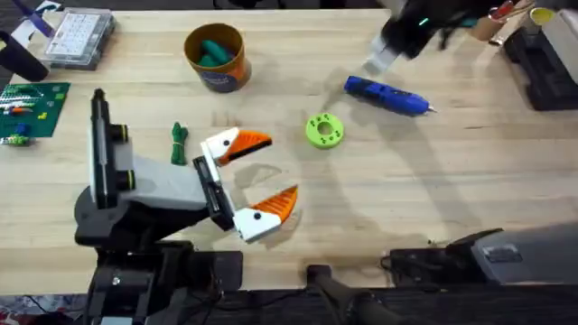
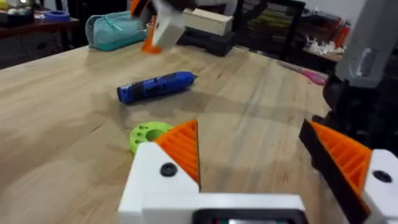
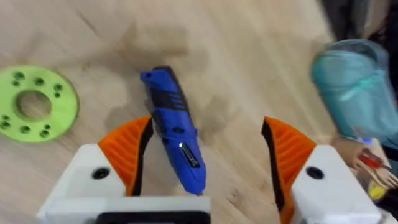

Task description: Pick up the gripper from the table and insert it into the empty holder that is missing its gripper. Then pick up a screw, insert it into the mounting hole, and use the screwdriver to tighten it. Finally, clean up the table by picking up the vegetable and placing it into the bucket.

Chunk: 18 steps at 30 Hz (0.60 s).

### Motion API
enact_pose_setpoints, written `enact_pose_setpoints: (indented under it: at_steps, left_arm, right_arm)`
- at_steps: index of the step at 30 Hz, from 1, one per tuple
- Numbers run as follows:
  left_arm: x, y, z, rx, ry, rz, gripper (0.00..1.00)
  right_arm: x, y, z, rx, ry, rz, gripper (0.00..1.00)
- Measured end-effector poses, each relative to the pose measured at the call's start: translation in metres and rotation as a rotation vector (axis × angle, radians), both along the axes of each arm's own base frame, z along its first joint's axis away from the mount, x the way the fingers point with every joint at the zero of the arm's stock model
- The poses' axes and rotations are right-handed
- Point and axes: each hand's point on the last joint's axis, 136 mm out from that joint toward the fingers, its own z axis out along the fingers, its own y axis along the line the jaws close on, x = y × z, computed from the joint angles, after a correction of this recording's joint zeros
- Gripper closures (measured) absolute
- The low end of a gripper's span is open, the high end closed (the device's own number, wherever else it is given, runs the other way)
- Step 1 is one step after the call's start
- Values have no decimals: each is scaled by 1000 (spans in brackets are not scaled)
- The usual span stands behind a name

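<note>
The blue screwdriver lies on the table at the right rear, also seen as the screwdriver and the screwdriver. My right gripper hovers just above and behind it, open, with its orange pads either side of the tool and apart from it. My left gripper stands open near the table's middle with nothing between its fingers. The dark green vegetable lies just left of it. The orange bucket stands at the rear with teal pieces inside. The loose gripper part, holder and screw are out of view.
A lime-green disc with holes lies between my two grippers. A clear parts box and a green circuit board sit at the far left. Clutter crowds the right rear corner, including a teal pouch.
</note>
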Motion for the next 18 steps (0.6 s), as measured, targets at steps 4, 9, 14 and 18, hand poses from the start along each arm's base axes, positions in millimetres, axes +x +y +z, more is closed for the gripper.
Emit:
enact_pose_setpoints:
  at_steps: [4,9,14,18]
  left_arm:
    - [10,5,4,-11,-3,68,15]
    - [21,12,14,-5,-21,145,15]
    - [33,22,42,64,-17,241,15]
    - [48,37,46,182,106,341,15]
  right_arm:
    - [-18,0,61,119,-144,-53,5]
    - [-39,-4,107,287,-248,-177,5]
    - [-63,-7,137,460,-292,-295,5]
    - [-83,-9,147,527,-286,-330,5]
